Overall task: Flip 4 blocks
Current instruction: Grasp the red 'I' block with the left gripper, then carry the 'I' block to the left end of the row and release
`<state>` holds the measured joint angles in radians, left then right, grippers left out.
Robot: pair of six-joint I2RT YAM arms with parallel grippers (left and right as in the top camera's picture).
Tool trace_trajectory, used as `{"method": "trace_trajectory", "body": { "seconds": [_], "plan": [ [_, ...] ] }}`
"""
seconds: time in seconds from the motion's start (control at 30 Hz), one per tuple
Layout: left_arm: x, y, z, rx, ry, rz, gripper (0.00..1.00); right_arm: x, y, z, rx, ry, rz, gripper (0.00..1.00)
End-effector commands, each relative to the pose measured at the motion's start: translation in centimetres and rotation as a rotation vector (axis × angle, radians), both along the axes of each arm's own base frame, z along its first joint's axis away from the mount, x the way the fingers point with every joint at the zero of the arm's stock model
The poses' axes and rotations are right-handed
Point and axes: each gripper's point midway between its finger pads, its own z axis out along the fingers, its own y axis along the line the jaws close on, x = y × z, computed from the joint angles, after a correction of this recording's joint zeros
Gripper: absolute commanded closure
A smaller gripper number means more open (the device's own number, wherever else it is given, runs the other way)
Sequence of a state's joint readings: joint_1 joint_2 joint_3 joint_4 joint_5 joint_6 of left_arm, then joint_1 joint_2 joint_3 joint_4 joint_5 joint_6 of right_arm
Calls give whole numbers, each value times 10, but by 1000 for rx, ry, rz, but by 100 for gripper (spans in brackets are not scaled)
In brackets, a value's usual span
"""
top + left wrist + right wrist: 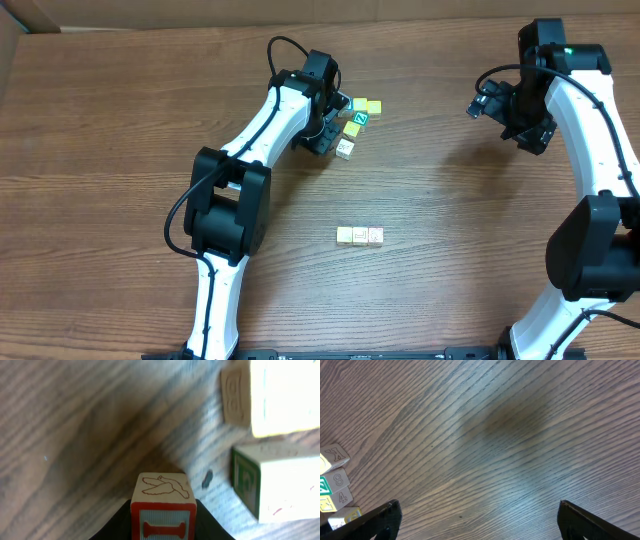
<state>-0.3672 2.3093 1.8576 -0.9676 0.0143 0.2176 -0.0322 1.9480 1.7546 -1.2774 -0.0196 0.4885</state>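
Note:
In the left wrist view a pale wooden block [161,489] with a red-framed letter face and a red bird outline sits between the black fingers of my left gripper [163,519]. The jaws press on both its sides just above the table. From overhead, this gripper [323,138] is at the left edge of a cluster of blocks [346,148] and hides the held one. Three more pale blocks [360,235] lie in a row at the table's middle. My right gripper [508,112] hangs wide open at the far right over bare wood, its jaws [480,522] holding nothing.
A green-printed cube [270,482] and a cream cube [235,397] lie close to the right of the held block. From overhead, yellow cubes [366,105] and the green cube [358,118] sit in the cluster. Lettered cubes [337,480] show at the right wrist view's left edge.

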Motion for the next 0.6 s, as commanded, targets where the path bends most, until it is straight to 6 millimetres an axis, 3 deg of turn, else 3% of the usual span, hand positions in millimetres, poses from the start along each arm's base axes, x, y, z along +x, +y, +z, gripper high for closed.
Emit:
{"method": "trace_trajectory", "body": {
  "seconds": [0.0,0.2,0.33,0.57],
  "plan": [
    [2,8,11,6,4,-4,79,1,0,10,-2,-27,6,0],
    [-13,9,55,-41,38,71,76,1,0,10,-2,-27,6,0],
    [-42,2,78,-111,130,118,76,1,0,10,-2,-27,6,0],
    [-100,11,81,5,327,258,82,1,0,10,-2,-27,6,0]
  ]
}}
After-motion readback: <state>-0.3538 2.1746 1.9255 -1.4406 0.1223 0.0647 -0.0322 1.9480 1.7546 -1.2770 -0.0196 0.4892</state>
